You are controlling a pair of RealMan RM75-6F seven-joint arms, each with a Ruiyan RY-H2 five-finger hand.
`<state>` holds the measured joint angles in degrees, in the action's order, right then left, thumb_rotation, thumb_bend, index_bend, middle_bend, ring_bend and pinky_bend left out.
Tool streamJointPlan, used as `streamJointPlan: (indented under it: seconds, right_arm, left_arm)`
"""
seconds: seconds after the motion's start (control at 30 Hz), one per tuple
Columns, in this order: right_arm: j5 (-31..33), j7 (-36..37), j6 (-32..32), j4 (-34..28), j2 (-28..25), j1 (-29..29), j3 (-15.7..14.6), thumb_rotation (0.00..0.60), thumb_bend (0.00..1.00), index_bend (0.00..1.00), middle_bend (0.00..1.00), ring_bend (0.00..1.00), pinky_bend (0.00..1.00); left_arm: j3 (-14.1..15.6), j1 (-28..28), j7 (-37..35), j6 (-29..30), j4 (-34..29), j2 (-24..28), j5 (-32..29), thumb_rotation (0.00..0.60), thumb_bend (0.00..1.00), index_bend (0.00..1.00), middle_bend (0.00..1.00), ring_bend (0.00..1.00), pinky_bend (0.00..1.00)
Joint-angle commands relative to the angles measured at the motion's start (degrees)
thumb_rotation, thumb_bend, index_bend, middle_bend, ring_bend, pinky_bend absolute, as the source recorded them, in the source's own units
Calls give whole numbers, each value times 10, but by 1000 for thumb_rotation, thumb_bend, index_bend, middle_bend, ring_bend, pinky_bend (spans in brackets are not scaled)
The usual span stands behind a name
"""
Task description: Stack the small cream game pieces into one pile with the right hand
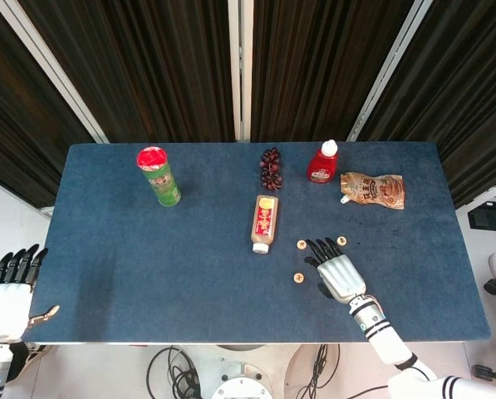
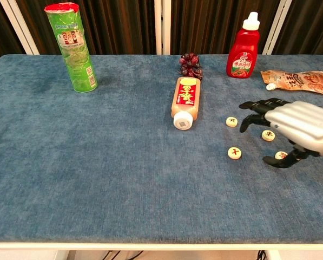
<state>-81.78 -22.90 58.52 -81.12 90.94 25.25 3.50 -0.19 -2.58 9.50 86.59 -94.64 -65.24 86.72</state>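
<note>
Several small cream game pieces lie loose on the blue table, right of centre. In the head view I see one piece point(image 1: 302, 244), another point(image 1: 341, 241) and a third point(image 1: 298, 278); my right hand point(image 1: 336, 272) covers the others. In the chest view that right hand point(image 2: 297, 125) hovers palm down with fingers spread over the right-hand pieces. A piece point(image 2: 268, 135) shows under its fingers and another point(image 2: 281, 156) by its thumb. Two more pieces point(image 2: 232, 122) point(image 2: 235, 153) lie just left of it. It holds nothing. My left hand point(image 1: 7, 291) stays open off the table's front left corner.
A bottle point(image 1: 264, 223) lies on its side just left of the pieces. Behind them stand a red sauce bottle point(image 1: 322, 162), dark grapes point(image 1: 271, 169) and a flat pouch point(image 1: 372, 189). A green can point(image 1: 159, 175) stands at the far left.
</note>
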Motion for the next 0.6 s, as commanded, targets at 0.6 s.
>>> streamJointPlan:
  seconds: [0.6]
  right_arm:
    - [8, -7, -18, 21, 37, 31, -9, 600, 312, 408, 0, 0, 0]
  left_arm:
    - [1, 6, -14, -1, 7, 4, -6, 600, 93, 0, 0, 0, 0]
